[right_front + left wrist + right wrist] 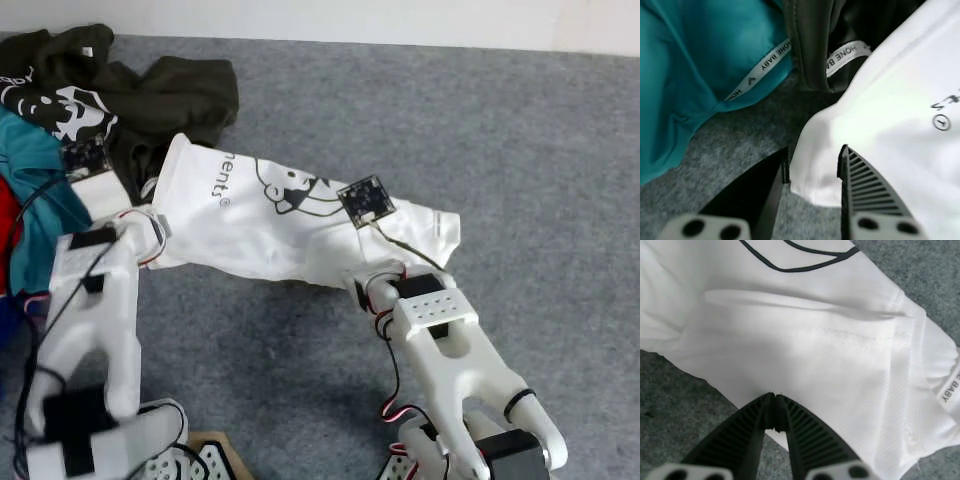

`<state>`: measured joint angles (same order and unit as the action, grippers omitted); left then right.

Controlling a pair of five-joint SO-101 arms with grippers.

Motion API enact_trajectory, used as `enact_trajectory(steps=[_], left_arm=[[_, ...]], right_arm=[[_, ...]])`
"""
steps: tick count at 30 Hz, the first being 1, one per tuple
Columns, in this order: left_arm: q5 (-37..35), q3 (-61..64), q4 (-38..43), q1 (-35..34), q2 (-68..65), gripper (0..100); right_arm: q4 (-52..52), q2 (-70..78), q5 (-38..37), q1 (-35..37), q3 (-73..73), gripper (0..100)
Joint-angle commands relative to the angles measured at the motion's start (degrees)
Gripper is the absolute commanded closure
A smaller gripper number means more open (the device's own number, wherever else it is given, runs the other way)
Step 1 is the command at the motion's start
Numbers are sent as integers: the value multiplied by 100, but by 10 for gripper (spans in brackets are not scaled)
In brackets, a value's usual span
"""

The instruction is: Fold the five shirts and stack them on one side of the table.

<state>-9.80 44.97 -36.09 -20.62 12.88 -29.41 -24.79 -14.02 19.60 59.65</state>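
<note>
White shirt (290, 220) lies crumpled lengthwise mid-worktop (520, 130), print up. Right pincer (775, 399) is pressed together on the shirt's near edge, pinching a fold of cloth. Left pincer (815, 159) is spread at the shirt's other end, hem lying between the jaws, seemingly not nipped, though the angle is poor. Teal shirt (35, 190) and dark olive shirt (170, 95) are heaped at the far left corner, the olive one touching the white.
</note>
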Motion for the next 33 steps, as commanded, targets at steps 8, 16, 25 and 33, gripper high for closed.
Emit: enact_trajectory(steps=[8,16,25,33], left_arm=[[0,-1376,-26,127,-1798,829],[18,-1868,-448,435,-2334,832],[44,-1886,-501,884,-2334,987],[18,-1886,-510,892,-2290,994]], right_arm=[[92,-22,44,22,-31,992],[92,-75,44,-101,-22,992],[66,-127,70,-532,-75,992],[66,-1042,79,-532,400,992]])
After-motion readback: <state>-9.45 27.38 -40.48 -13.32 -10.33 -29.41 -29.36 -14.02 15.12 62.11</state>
